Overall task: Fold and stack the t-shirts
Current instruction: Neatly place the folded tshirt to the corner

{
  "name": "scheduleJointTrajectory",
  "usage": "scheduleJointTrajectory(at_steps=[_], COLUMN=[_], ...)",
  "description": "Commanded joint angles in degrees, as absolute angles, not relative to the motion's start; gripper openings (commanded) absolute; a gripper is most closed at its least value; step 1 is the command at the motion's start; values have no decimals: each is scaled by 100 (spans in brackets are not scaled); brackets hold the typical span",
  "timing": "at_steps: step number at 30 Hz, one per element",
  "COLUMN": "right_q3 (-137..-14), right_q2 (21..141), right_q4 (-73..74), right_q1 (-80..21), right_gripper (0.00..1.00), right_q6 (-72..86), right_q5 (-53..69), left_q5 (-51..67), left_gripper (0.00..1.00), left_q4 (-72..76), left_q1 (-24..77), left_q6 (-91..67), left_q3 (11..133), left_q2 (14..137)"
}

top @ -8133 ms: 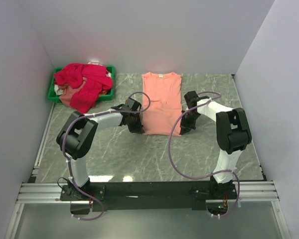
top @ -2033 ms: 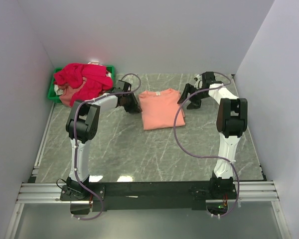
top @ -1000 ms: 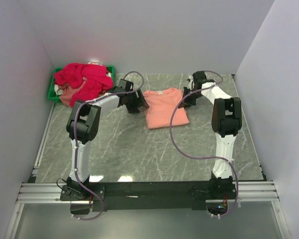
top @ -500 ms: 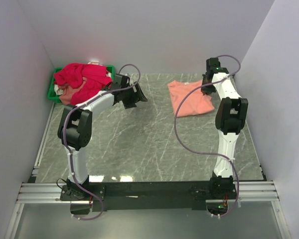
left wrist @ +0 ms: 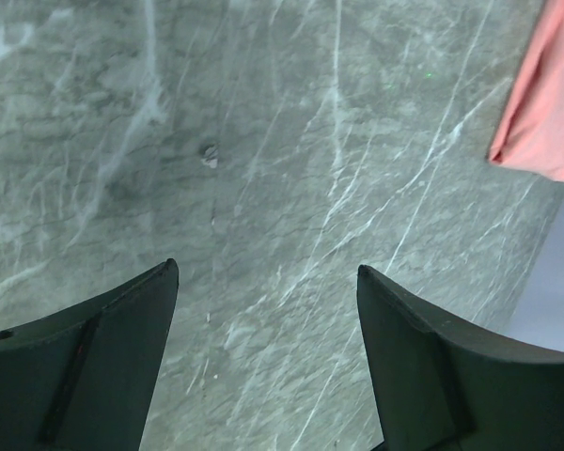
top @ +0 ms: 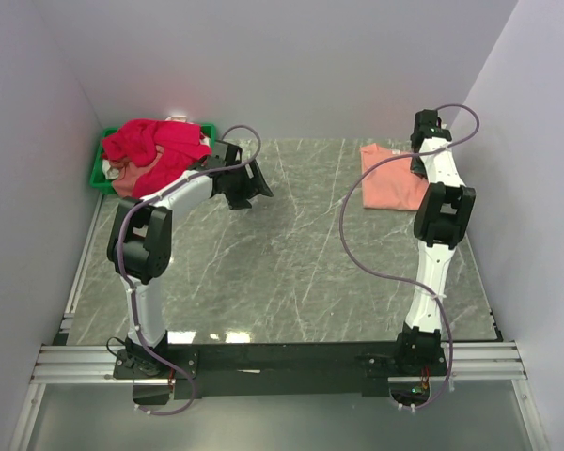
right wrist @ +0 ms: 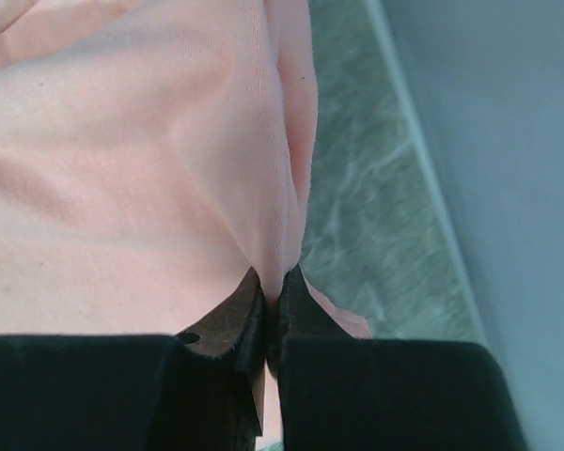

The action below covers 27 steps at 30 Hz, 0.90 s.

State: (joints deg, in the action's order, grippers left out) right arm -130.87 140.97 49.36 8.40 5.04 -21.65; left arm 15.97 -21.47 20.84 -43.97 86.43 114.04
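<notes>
Moved since half a second ago: the salmon-peach t-shirt (top: 392,176) slides further from the green bin (top: 100,175), out of the middle of the back of the table (top: 291,254) and over to the side farthest from the bin, close to the wall.
Mover: my right gripper (top: 419,165) drags it there, with the right arm now stretched almost straight.
Right jaws: pressed together on a pinched ridge of peach cloth; in the wrist view the fabric gathers into a crease that runs straight into the closed fingertips.
Left gripper (top: 251,188): it has swung back toward the bin and hangs just beside it, over bare stone.
Left jaws: spread wide with nothing between them; its wrist view shows only marble and one corner of the peach shirt at the far edge.
Peach shirt now: a compact folded packet, lying flat, well apart from the bin and skewed a little to the table's edge.
Crimson-pink t-shirts (top: 155,155): heaped in the bin and spilling over its near rim, unfolded and untouched.
Meaning for the task: I read this as the first shirt folded and parked as the base of the stack, which frees the middle of the table for the next one.
Next call: let go on the right, then send the left gripper into the bin for a crimson shirt.
Risk: dragging by one pinch may loosen the fold, so I would check its edges after release.
</notes>
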Motion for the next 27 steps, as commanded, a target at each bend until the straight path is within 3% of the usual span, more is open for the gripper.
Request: scheduleJointTrajectory(at_steps=[1, 18, 19, 21, 22, 25, 27], right_q3=[-13561, -13667, -13641, -13571, -13518, -13491, -13360], right_q2=[14229, 14423, 14414, 14379, 14362, 14291, 14160], right_q4=[4606, 3595, 3543, 3490, 3454, 3472, 3384], right_q1=[923, 976, 967, 975, 967, 949, 923], right_gripper=[0, 0, 5, 26, 53, 75, 79], right_q6=[168, -431, -422, -387, -369, -229, -167], right_q5=[-2803, -3911, -3955, -3973, -3929, -3902, -3894], left_q5=[1529, 1406, 1389, 1406, 1424, 1406, 1354], left_gripper=[82, 83, 83, 82, 82, 83, 83], left_q4=[-2346, -2751, -2760, -2751, -2742, -2689, -2646], left_q1=[2066, 2074, 2066, 2074, 2074, 2074, 2074], left_q6=[-4298, -4316, -4324, -4324, -4324, -4263, -4201], left_q3=[8885, 8850, 8868, 8877, 8877, 8859, 8842], left_q2=[11232, 11136, 11127, 11127, 11118, 11039, 10934])
